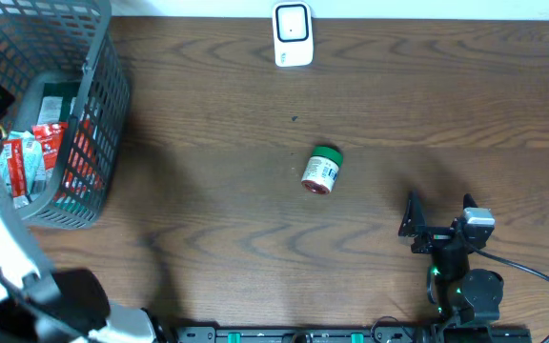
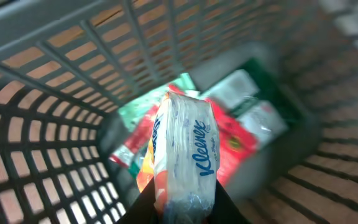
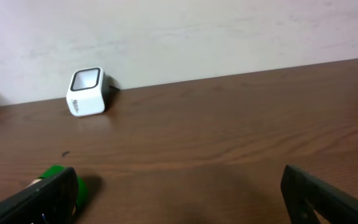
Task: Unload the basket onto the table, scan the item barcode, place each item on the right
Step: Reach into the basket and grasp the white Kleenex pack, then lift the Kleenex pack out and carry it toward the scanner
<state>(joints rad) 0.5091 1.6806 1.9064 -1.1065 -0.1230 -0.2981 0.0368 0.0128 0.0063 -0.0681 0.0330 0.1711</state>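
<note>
while the left gripper (image 2: 188,210) is up above the grey basket (image 1: 103,105), its jaws are pinched close on a kleenex tissue pack (image 2: 185,146), which stands on end between the dark fingers, above the other goods. by my reading the task is at its start: an item is gripped, and it is already lifted out of the basket. the white scanner (image 1: 293,35) stands well apart at the far edge of the table, with nothing in front of its window. left to do: carry the pack across and turn its barcode to the scanner. the barcode shows in no view. the basket holds a heap of red-and-white packets (image 1: 36,148) with something green beneath them. a green-lidded jar (image 1: 322,171) lies on its side on the wood, mid-table. the right gripper (image 1: 439,217) rests near the front right with jaws spread wide, holding nothing.
</note>
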